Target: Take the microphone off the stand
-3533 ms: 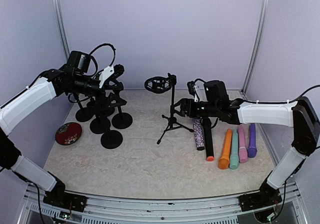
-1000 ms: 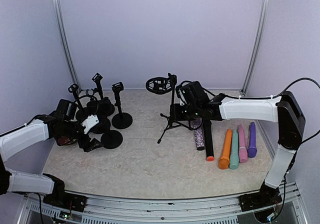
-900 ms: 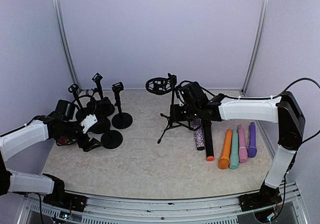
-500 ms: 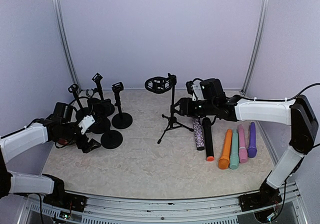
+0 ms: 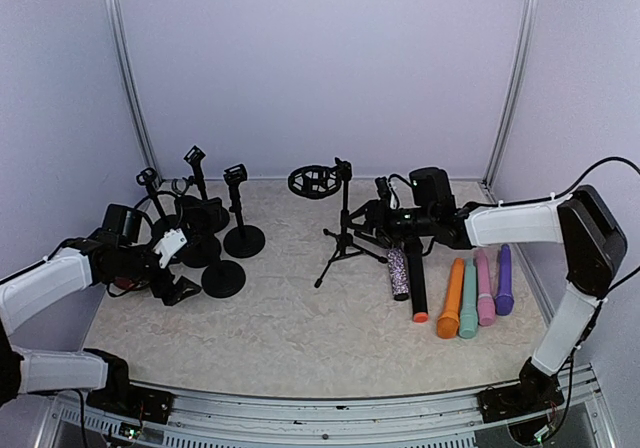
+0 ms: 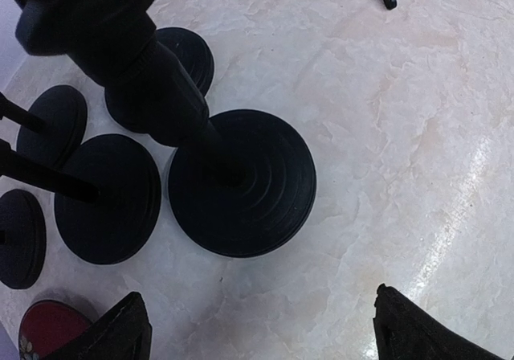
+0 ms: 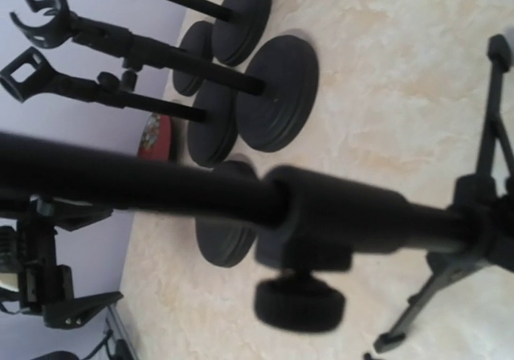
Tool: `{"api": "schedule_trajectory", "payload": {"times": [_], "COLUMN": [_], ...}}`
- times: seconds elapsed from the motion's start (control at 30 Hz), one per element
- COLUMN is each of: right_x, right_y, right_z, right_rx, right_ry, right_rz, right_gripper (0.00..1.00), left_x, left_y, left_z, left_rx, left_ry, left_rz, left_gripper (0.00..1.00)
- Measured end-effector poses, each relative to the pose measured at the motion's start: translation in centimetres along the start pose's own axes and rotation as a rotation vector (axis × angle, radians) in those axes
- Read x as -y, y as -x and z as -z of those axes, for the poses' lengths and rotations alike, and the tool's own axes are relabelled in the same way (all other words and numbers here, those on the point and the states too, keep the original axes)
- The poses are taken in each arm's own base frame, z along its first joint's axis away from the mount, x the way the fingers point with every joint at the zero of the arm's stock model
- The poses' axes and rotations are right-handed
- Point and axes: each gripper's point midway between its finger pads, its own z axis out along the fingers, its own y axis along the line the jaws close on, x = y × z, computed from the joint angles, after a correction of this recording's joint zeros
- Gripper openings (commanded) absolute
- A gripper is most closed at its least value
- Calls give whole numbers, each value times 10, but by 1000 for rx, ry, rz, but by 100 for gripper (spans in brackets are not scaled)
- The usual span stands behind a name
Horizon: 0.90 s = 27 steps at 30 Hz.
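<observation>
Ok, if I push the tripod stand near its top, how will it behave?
It will probably tip easily: the tripod stand is tall on thin, narrowly spread legs, and the ring mount overhangs to one side at the top. It looks light, so it may also slide on the smooth table rather than resist.

The tabletop (image 6: pixel 385 135) is a smooth, marble-patterned sheet with a light gloss. The round bases (image 6: pixel 241 183) are matt black with ringed ridges. The tripod stand (image 5: pixel 345 230) is matt black tube. The speckled microphone (image 5: pixel 398 273) has a glittery skin; the orange microphone (image 5: pixel 451 300) looks smooth and matt.
</observation>
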Motion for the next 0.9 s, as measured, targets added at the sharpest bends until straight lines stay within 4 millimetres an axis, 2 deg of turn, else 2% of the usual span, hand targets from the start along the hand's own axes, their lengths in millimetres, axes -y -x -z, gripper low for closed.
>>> {"api": "schedule_trajectory", "payload": {"times": [0.33, 0.57, 0.73, 0.9], "right_x": [4, 4, 6, 8], "right_y": [4, 8, 7, 7], "right_z": [-13, -18, -20, -21], "right_rx": [-4, 2, 0, 0], "right_ry": [20, 27, 23, 17], "right_rz": [-38, -49, -58, -54], "right_gripper": [37, 32, 22, 6], "left_x": [3, 5, 5, 5], "left_y": [1, 0, -1, -1], "left_z": [6, 12, 14, 17], "left_rx": [3, 4, 2, 4], "left_ry": [0, 2, 6, 12], "left_rz": [-16, -29, -36, -45], "left_gripper": [93, 93, 93, 93]}}
